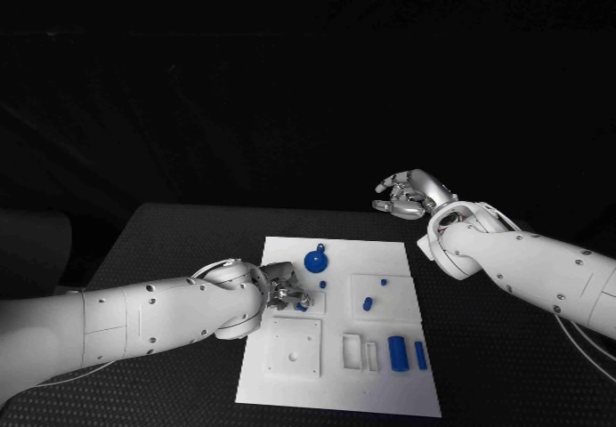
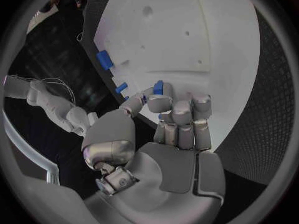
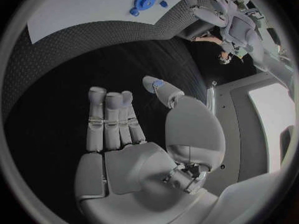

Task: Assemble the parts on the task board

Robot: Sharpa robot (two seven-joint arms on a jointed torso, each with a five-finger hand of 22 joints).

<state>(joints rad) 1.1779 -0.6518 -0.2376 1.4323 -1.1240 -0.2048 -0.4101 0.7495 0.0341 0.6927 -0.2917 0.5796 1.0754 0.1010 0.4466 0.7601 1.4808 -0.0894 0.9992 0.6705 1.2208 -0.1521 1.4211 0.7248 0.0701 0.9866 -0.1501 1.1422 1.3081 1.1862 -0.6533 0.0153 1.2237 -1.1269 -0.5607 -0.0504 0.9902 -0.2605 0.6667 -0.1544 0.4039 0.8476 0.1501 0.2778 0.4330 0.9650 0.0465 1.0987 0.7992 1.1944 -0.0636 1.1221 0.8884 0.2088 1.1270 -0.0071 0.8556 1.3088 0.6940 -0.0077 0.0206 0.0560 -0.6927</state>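
Note:
The white task board (image 1: 385, 258) lies in the middle of the table. My left hand (image 1: 285, 294) hovers at the board's left edge and pinches a small blue part (image 1: 302, 305) between thumb and finger; the left wrist view shows that part (image 2: 159, 87) at the fingertips of the left hand (image 2: 177, 129), just above the board (image 2: 187, 35). My right hand (image 1: 411, 196) is raised beyond the board's far right corner and holds nothing. In the right wrist view the right hand (image 3: 124, 129) has its fingers side by side and the thumb apart.
On the board lie a round blue piece (image 1: 316, 261), small blue pegs (image 1: 368, 303) and two blue cylinders (image 1: 397, 353) near the front right. A white square plate with holes (image 1: 294, 347) sits front left. The black table (image 1: 167, 240) surrounds the board.

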